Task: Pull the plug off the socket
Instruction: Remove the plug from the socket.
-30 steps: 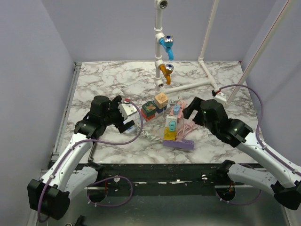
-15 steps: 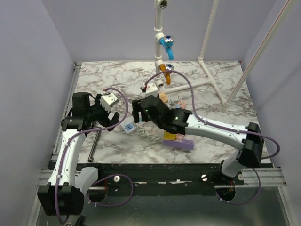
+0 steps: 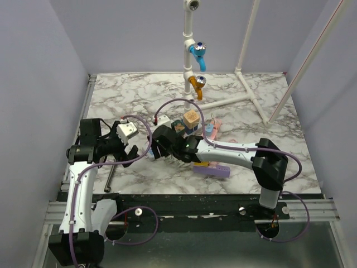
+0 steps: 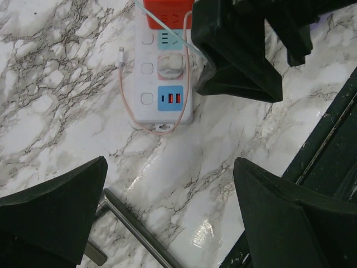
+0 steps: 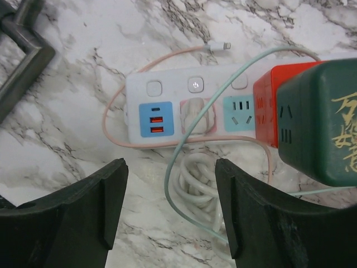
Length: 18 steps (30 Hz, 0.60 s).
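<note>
Right gripper point(image 5: 170, 187): fingers apart, nothing between them, poised above the white power strip point(image 5: 173, 84) near its blue USB end. A pale plug point(image 5: 196, 116) seems to sit in the strip's pink socket, though the detail is soft. A red block point(image 5: 265, 106) and a green cube point(image 5: 318, 123) occupy the strip's other end, and a coiled white cord point(image 5: 192, 178) lies just beside it. Left gripper point(image 4: 170, 178): wide open and empty, over the marble table point(image 4: 56, 84) beyond the USB end, with a metal rod point(image 4: 134, 223) beneath.
</note>
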Each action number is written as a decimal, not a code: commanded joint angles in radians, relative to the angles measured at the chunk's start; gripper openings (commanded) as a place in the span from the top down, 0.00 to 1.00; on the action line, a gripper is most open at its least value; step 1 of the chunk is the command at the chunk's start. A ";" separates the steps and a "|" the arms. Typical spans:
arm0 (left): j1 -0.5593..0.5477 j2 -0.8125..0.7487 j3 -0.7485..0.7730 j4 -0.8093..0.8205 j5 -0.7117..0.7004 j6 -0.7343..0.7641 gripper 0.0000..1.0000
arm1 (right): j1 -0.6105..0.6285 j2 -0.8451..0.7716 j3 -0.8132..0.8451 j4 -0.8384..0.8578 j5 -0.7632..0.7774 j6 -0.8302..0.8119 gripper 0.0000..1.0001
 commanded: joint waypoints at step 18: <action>0.005 -0.094 -0.048 -0.081 0.102 0.126 0.01 | 0.022 0.030 -0.103 0.111 0.089 -0.011 0.18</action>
